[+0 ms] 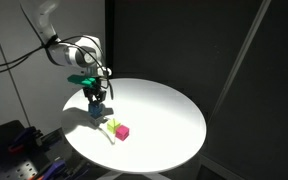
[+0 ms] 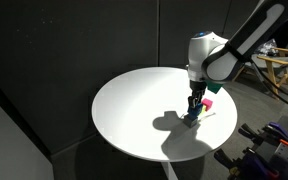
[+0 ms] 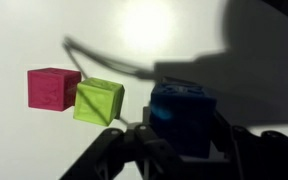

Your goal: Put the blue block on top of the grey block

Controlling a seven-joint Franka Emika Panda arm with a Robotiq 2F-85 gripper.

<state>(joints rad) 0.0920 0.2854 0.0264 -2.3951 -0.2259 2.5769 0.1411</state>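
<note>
The claw (image 1: 97,100) hangs low over the near-left part of the round white counter (image 1: 169,110) in an exterior view, with a small dark-blue shape at its tips that I take for the blue block (image 1: 97,108). Just below lies the grey block. The yellow-green cube (image 1: 111,125) and the magenta cube (image 1: 123,131) sit touching each other, near but apart from the claw.

In an exterior view from the opposite side, the claw (image 2: 193,108) points straight down, the blue block (image 2: 191,117) at its tips, close to the counter (image 2: 134,105) or on something low. The magenta cube (image 2: 208,103) shows just behind.

In the wrist view the blue block (image 3: 182,112) fills the gap between the two dark fingers, which stand against its sides, so the claw (image 3: 182,142) reads as clamped on it. It looks larger than the magenta cube (image 3: 52,87) and the yellow-green cube (image 3: 98,101), which suggests it is raised. No grey block shows here.

As a judgement: the blue block is picked up and in hand; setting it on the grey block and letting go are not shown as done.

No brand, label or writing is readable anywhere.
</note>
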